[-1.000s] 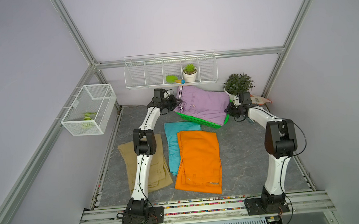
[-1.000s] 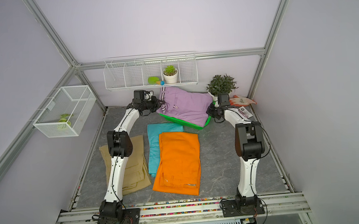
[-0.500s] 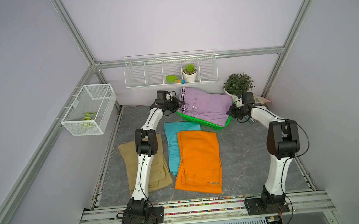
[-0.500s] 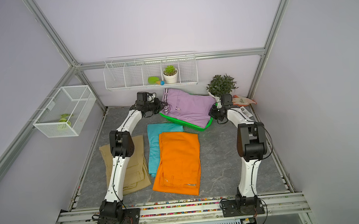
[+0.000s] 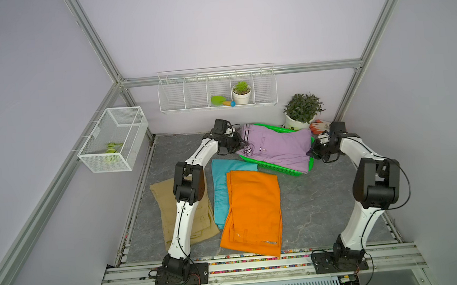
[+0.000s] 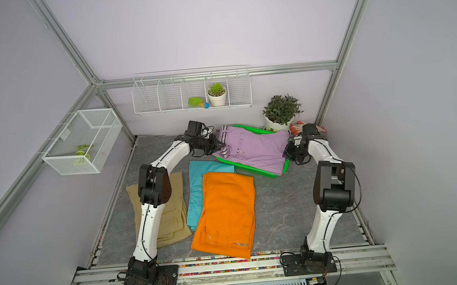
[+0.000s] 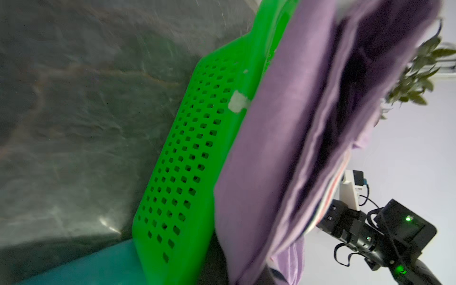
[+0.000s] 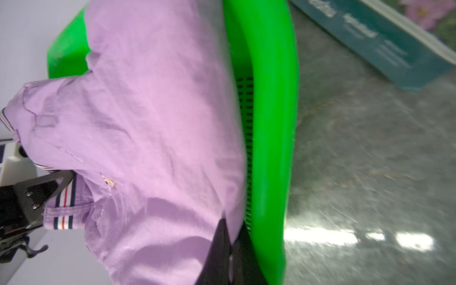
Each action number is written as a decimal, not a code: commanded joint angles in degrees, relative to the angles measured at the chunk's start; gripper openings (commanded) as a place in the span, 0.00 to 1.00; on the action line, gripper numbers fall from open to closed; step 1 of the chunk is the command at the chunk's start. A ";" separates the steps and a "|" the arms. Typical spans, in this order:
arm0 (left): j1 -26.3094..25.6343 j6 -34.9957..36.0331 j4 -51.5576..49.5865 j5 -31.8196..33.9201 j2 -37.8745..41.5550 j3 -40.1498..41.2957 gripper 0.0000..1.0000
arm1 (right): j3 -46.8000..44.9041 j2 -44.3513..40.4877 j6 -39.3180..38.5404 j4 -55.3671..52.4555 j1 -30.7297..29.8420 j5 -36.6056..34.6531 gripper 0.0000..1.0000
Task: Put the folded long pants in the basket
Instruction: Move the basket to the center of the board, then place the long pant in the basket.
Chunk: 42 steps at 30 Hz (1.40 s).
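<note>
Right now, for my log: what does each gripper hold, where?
The lilac pants: left gripper at the striped waistband, right gripper at the opposite edge.

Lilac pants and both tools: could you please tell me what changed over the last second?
The left tool and right tool moved the lilac pants and the green basket toward the front right, both staying shut on the cloth. The orange pants and teal pants shifted toward the front; the khaki pants lie unmoved.

Lilac walls [image 5: 227,25], grey marbled floor [image 5: 322,197], aluminium frame [image 5: 313,66]
</note>
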<state>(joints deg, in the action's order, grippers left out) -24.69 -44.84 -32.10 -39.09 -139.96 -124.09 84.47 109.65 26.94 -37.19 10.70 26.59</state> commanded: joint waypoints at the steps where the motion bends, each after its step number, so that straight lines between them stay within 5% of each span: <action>1: -1.53 4.19 -9.48 6.62 2.31 0.54 0.00 | -2.29 -3.34 -2.54 -5.41 2.01 -4.97 0.00; 6: -1.94 7.35 -17.01 13.74 -2.12 -8.70 0.00 | -2.03 -2.68 -1.94 -4.58 1.08 -3.88 0.00; 12: -1.34 10.31 -19.17 9.94 -9.81 -20.13 0.00 | -6.14 -5.59 0.20 -0.79 0.24 -5.95 0.00; 24: 0.66 10.48 -13.17 6.49 -11.87 -19.85 0.20 | -8.93 -8.69 1.85 2.94 -2.43 -12.35 0.00; 42: 0.96 9.51 -10.11 7.38 -9.98 -21.37 0.31 | -14.85 -7.10 4.53 12.77 -4.02 -13.06 0.00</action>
<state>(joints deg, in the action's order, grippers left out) -25.39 -35.48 -41.47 -35.86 -149.71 -144.79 71.53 101.73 30.81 -25.10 6.46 17.15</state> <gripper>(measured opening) 0.304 0.081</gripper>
